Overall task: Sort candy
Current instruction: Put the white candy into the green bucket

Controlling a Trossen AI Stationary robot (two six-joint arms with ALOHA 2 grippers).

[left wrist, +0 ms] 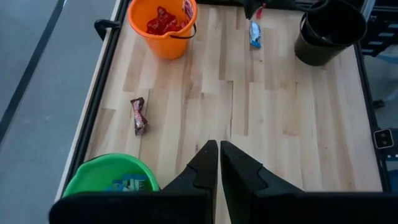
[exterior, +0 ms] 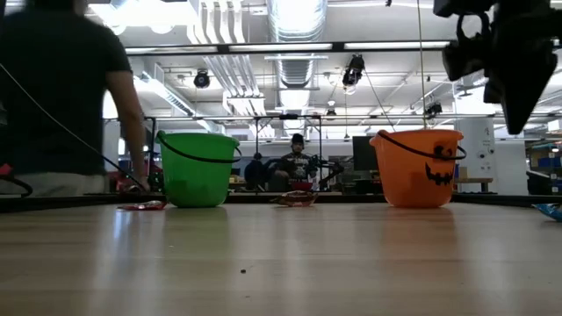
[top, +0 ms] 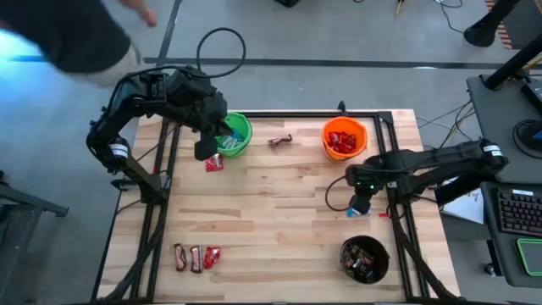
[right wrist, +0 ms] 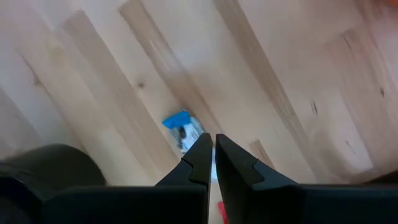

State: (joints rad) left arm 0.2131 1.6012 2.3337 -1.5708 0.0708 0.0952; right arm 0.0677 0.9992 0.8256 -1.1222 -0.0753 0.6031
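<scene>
My right gripper [top: 359,203] [right wrist: 213,148] [exterior: 517,118] hangs shut, pointing down, above a light-blue-and-white candy bar [right wrist: 183,132] [top: 351,212] [exterior: 550,211] that lies flat on the table near the right edge. My left gripper [top: 206,146] [left wrist: 219,155] is shut and held high beside the green bucket [top: 234,134]. More candy lies loose on the table. A red packet [top: 214,163] sits by the green bucket, a brown twisted sweet [top: 280,141] [left wrist: 138,116] at the far middle, and three pieces [top: 196,257] at the near left.
The orange bucket [top: 344,138] holds red candy. The black bucket [top: 364,260] at the near right holds dark bars, and the green one light-blue pieces. A person [top: 85,34] stands beyond the far left corner. Black frame rails [top: 398,169] border the table.
</scene>
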